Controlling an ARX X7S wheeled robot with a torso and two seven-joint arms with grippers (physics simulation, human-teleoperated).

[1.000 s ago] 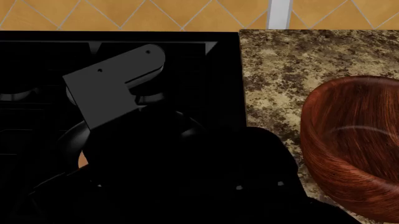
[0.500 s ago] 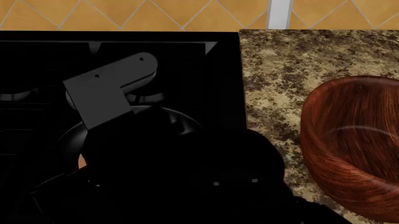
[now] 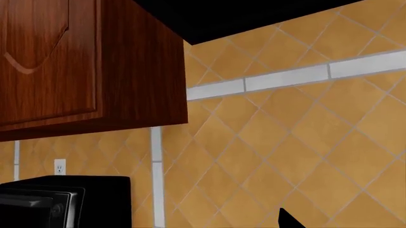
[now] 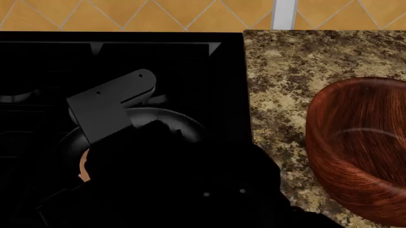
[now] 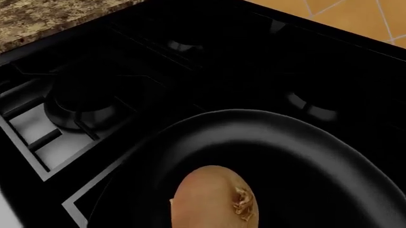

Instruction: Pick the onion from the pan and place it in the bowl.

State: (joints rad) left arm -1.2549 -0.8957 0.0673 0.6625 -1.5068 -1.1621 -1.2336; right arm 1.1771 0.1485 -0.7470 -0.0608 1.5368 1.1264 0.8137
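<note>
The onion [image 5: 212, 199] lies in the black pan [image 5: 304, 142] on the stove and fills the near edge of the right wrist view, brown tip up. My right gripper's fingers do not show there. In the head view my right arm [image 4: 165, 180] and its grey bracket [image 4: 111, 107] cover most of the pan [image 4: 187, 124]; a tan sliver [image 4: 82, 168] shows at the arm's left edge. The reddish-brown wooden bowl [image 4: 362, 147] stands on the counter at the right. The left wrist view shows wall, a cabinet, an outlet, a black appliance and one dark tip [image 3: 286, 221].
A black stove [image 4: 127, 52] with burner grates [image 5: 82, 107] surrounds the pan. A speckled granite counter [image 4: 292, 66] lies to its right under the bowl. A wooden wall cabinet [image 3: 76, 61] and a black appliance [image 3: 57, 202] show in the left wrist view.
The grey bracket and my right arm have moved down and nearer over the pan. More of the pan's far rim now shows. The bowl has not moved.
</note>
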